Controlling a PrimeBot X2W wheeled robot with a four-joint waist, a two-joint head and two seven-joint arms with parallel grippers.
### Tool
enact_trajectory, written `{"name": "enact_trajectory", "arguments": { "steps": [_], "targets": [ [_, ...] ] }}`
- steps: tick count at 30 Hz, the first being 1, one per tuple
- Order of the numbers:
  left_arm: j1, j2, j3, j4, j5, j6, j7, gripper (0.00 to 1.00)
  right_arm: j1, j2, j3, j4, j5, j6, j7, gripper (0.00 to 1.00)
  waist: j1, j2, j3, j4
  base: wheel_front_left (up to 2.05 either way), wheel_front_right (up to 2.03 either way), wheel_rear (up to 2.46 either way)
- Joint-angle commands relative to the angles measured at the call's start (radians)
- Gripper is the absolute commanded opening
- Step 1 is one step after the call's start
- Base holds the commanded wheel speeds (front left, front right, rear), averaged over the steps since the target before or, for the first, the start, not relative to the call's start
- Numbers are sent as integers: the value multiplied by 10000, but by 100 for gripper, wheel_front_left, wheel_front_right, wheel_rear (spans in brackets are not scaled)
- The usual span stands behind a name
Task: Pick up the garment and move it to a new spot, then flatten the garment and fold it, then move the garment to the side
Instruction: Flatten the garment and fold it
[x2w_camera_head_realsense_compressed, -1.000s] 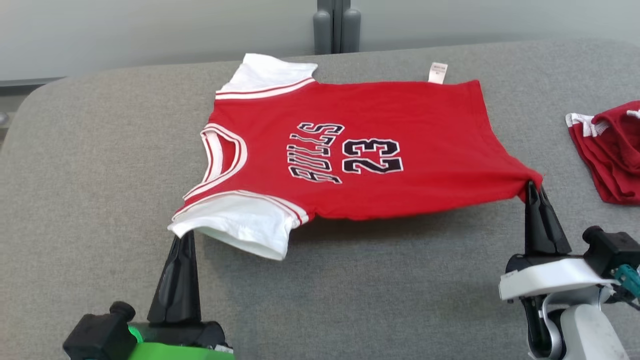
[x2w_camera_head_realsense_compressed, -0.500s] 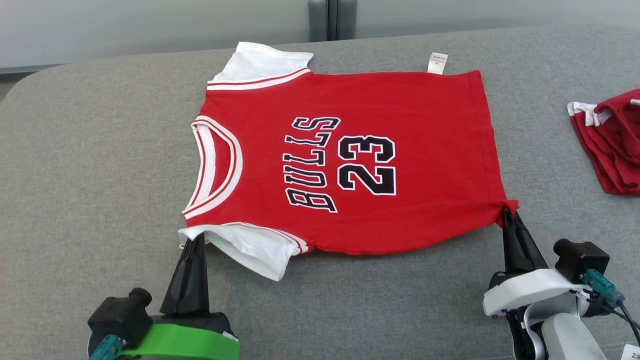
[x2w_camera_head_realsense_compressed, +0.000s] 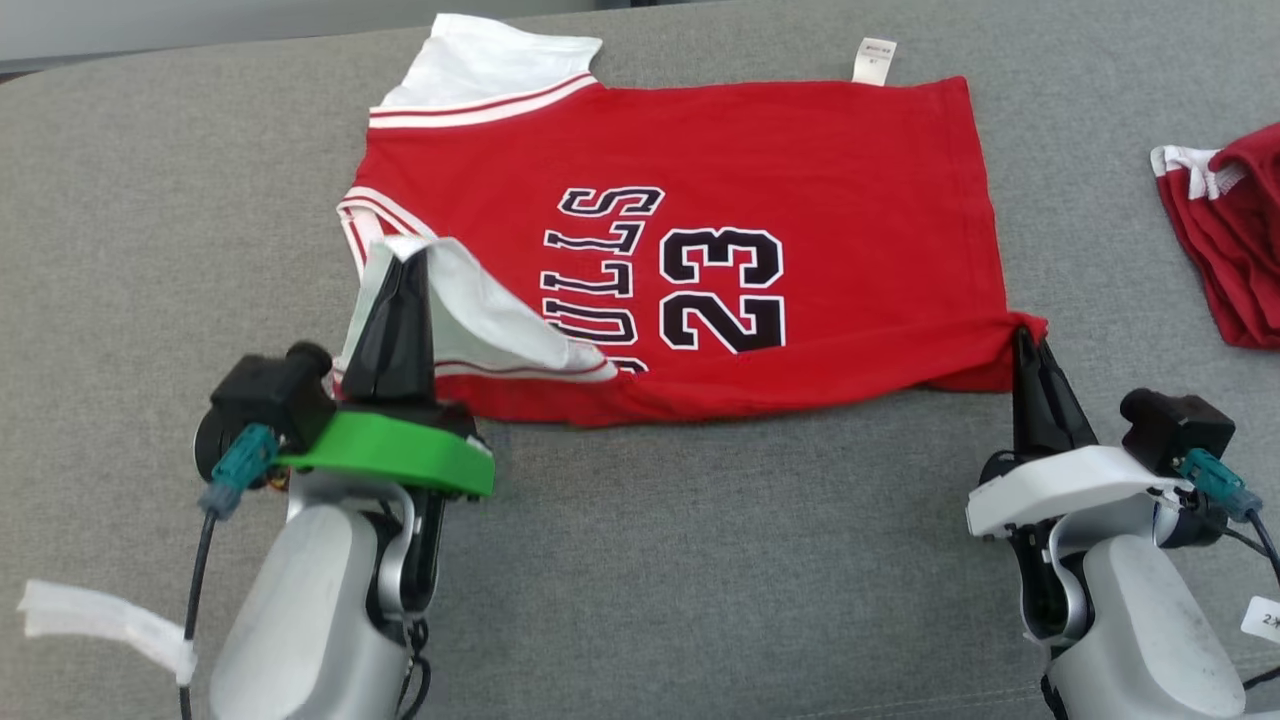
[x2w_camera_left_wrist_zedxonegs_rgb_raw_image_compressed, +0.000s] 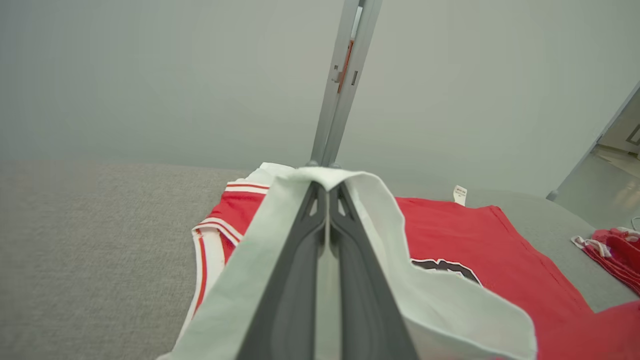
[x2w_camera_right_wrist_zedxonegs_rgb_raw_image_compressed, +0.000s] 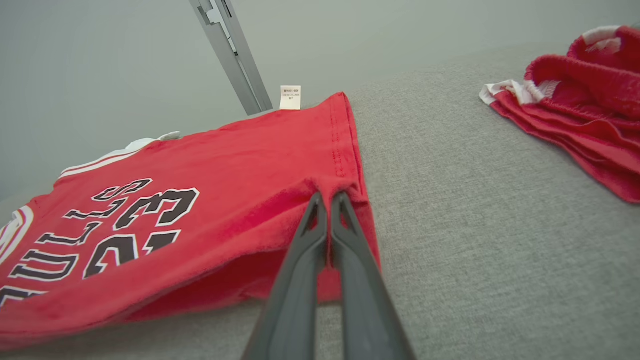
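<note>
Jersey (x2w_camera_head_realsense_compressed: 800, 230): left gripper (x2w_camera_head_realsense_compressed: 405, 262) clamps white sleeve (x2w_camera_head_realsense_compressed: 500, 320), right gripper (x2w_camera_head_realsense_compressed: 1022, 335) clamps near hem corner (x2w_camera_head_realsense_compressed: 1005, 348). Risk: uneven travel skews the fold.

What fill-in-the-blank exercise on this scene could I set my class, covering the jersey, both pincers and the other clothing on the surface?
1. The left pincer is shut on the white ____ of the red jersey.
2. The right pincer is shut on the near ____ of the jersey's bottom hem.
3. The number printed on the jersey is ____.
4. The other red garment lies on the robot's ____ side.

Missing words: sleeve; corner; 23; right.
</note>
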Motion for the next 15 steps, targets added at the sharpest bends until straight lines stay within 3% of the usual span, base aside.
{"name": "enact_trajectory", "arguments": {
  "steps": [1,8,15],
  "targets": [
    [-569,-40,11,405,72,-85,-125,0,-266,-28,14,98,73,-8,-29,0,0,0,373,-174,0,0,0],
    [-2409,-187,173,2321,283,-217,-466,0,-1227,-29,85,461,351,-10,-29,0,0,0,896,-489,0,0,0],
    [-3186,-310,806,2874,497,-138,-530,0,-1793,-28,185,743,417,-10,-29,0,0,0,1165,-639,0,0,0]
  ]
}}
